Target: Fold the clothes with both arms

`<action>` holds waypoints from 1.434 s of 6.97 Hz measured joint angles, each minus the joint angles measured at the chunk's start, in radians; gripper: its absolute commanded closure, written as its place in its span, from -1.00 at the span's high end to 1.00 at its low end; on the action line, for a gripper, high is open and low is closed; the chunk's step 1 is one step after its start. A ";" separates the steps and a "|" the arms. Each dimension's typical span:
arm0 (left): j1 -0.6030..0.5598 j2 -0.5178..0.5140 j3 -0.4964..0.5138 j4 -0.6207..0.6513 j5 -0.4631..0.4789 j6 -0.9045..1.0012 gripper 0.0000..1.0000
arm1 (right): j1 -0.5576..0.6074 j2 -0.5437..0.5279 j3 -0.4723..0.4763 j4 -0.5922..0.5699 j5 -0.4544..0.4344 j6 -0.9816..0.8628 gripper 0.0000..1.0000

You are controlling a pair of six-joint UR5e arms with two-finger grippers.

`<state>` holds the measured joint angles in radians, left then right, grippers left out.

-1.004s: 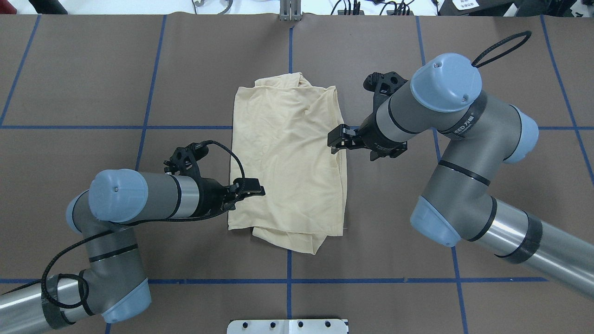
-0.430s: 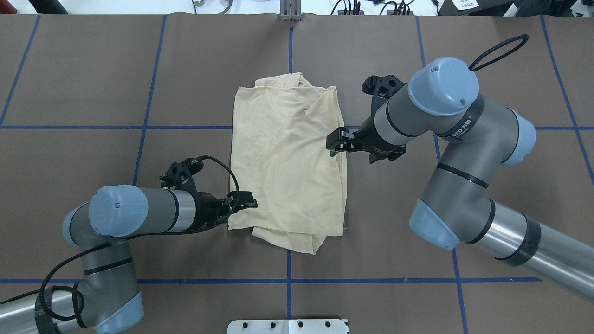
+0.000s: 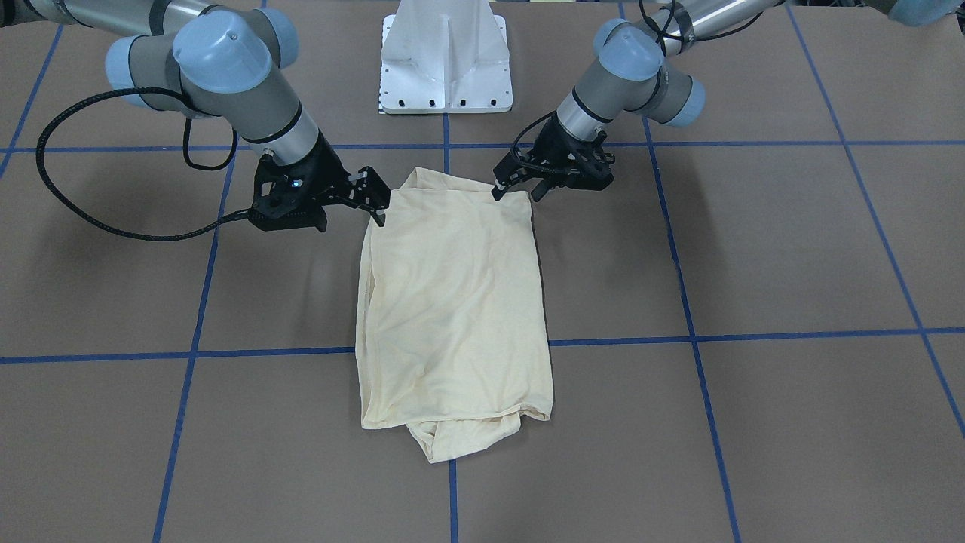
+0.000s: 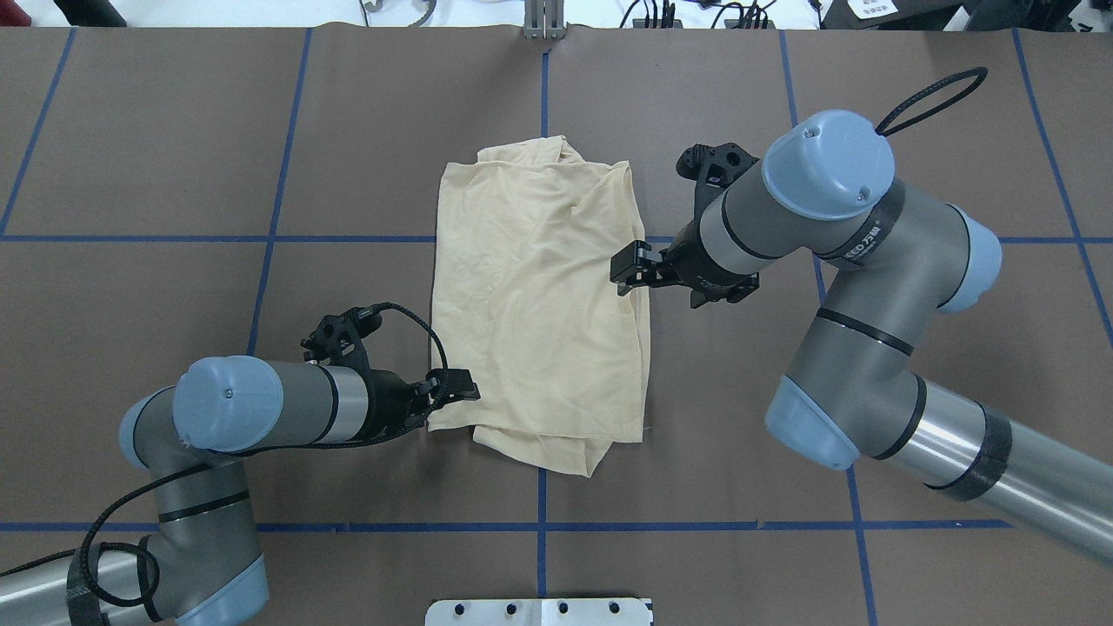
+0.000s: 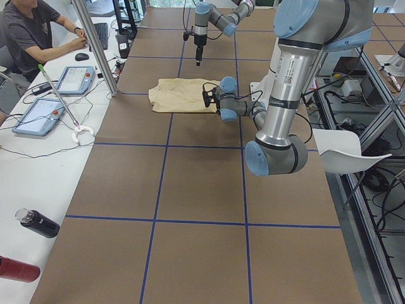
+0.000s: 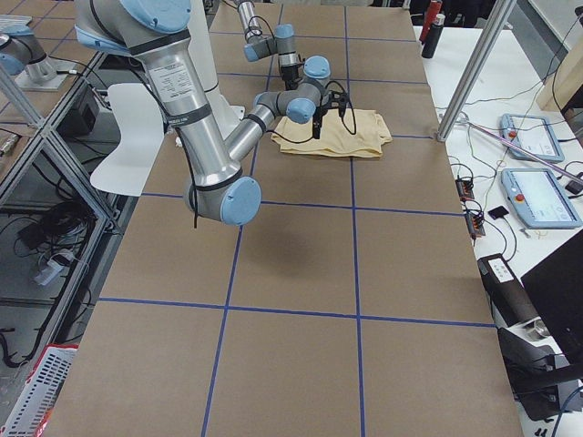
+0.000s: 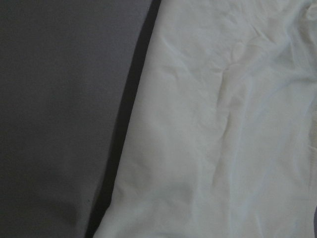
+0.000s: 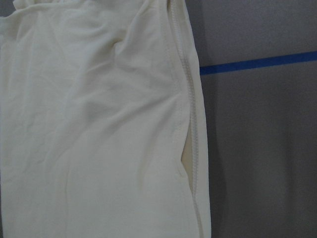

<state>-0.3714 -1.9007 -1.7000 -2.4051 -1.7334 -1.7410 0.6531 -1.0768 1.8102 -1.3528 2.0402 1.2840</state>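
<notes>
The black two-finger left gripper (image 3: 517, 188) has its jaws spread, one tip on either side of the near left corner of the pale cream-yellow thin T-shirt (image 4: 539, 304). The front-facing view shows that gap; from overhead the spread fingers show too. The black two-finger right gripper (image 3: 375, 197) also stands spread, tips well above the shirt's right edge, near the middle of that edge.

The left wrist view shows only plain cloth beside the dark surface. The right wrist view adds a stitched seam (image 8: 189, 99) along the cloth's edge and a blue tape line (image 8: 257, 63) running off from it.

The T-shirt lies flat at the middle of the brown-covered table (image 4: 174, 130), folded into a long rectangle, with bunched cloth poking out at its near and far ends.

The grey-silver left arm (image 4: 261, 404) and right arm (image 4: 826, 174) come in from the near corners. The left side view alone shows a seated person (image 5: 28, 31) at a white desk beyond the table's far edge.
</notes>
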 measured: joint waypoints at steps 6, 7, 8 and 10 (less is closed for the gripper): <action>0.010 0.000 0.012 0.009 0.000 0.000 0.93 | -0.001 0.000 -0.001 0.000 0.001 -0.001 1.00; 0.011 0.000 0.013 0.010 0.000 0.000 0.63 | 0.000 0.000 -0.001 0.000 0.001 -0.001 1.00; 0.011 -0.001 0.013 0.010 0.000 0.000 0.40 | 0.000 0.000 -0.001 0.000 0.002 -0.001 1.00; 0.016 -0.001 0.014 0.011 0.000 0.000 0.40 | 0.000 0.000 0.000 0.000 0.003 -0.001 1.00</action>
<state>-0.3553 -1.9018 -1.6861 -2.3946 -1.7334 -1.7411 0.6534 -1.0768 1.8100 -1.3530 2.0431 1.2831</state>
